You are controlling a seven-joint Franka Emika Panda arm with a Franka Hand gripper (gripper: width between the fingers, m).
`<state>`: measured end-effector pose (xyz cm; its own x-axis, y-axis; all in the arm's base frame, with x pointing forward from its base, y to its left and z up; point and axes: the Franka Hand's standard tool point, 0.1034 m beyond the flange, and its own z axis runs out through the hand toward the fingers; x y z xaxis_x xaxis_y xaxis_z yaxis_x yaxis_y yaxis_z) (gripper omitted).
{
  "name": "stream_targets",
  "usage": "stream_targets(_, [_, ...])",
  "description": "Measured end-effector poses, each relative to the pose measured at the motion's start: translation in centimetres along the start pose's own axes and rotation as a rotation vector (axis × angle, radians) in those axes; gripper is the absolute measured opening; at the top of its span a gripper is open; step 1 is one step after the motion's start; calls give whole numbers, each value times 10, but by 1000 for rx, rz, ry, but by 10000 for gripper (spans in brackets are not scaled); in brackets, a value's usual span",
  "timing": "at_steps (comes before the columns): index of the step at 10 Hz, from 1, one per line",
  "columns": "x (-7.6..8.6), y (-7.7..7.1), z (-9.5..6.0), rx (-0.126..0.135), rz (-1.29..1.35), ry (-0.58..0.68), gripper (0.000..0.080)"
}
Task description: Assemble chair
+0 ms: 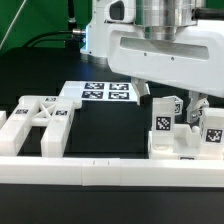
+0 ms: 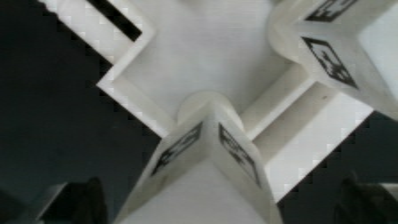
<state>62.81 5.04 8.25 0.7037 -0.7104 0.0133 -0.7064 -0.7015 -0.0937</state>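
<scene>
Spread, empty fingers (image 2: 71, 205) flank an upright tagged post (image 2: 205, 160), its long axis rising between them, near the surface (image 1: 105, 130) edge on the exterior view's right.

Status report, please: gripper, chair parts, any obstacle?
Gripper open, low over a tagged chair post. Post between the jaws, not gripped. No obstacle seen.

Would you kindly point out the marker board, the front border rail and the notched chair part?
marker board (image 1: 106, 92), exterior view, tagged top face.
front border rail (image 1: 120, 172), exterior view, near its middle.
notched chair part (image 1: 40, 138), exterior view's left, front face.
</scene>
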Motion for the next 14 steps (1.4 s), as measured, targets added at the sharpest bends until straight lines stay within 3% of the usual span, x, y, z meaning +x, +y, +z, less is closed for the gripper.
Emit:
stream_targets(2, [-1, -1, 0, -15, -180, 9, 649])
stream_targets(9, [0, 3, 2, -27, -694, 19, 649])
stream_targets(10, [0, 3, 2, -27, -687, 19, 534])
stream_targets(11, [0, 3, 3, -27, -687, 19, 534])
stream_targets(12, [0, 3, 3, -27, -687, 19, 333])
stream_targets(13, [0, 3, 3, -27, -687, 19, 285])
stream_targets(14, [0, 3, 3, -27, -669, 19, 285])
